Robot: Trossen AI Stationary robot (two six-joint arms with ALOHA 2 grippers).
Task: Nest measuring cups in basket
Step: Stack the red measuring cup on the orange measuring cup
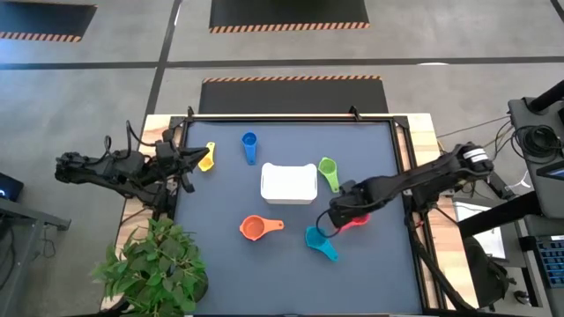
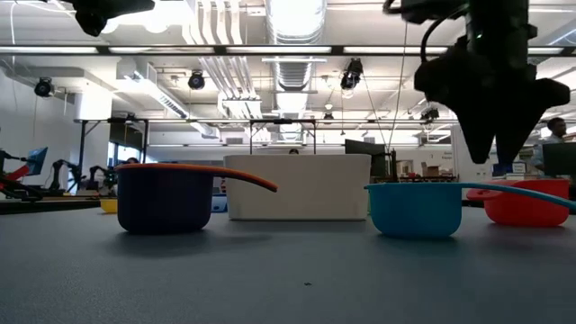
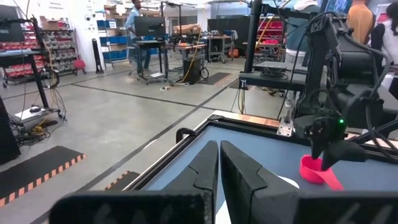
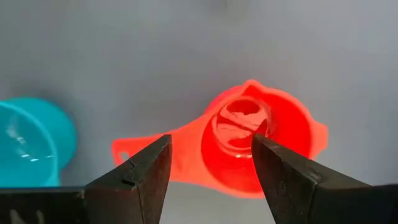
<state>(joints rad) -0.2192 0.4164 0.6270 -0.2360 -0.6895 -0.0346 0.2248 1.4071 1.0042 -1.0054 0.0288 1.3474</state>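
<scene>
Directly below the right gripper, a red measuring cup is seen lying upright on the table, near the teal cup, right of the white basket; the jaws are half open, empty; the cup is judged light, stiff, slippery; its rim wall is best pinched; the left gripper is parked shut at the table's edge.

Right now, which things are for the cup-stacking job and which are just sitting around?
For the job: white basket; yellow cup, blue cup, green cup, orange cup, teal cup, red cup; open right gripper above the red one.
Just around: potted plant.
</scene>
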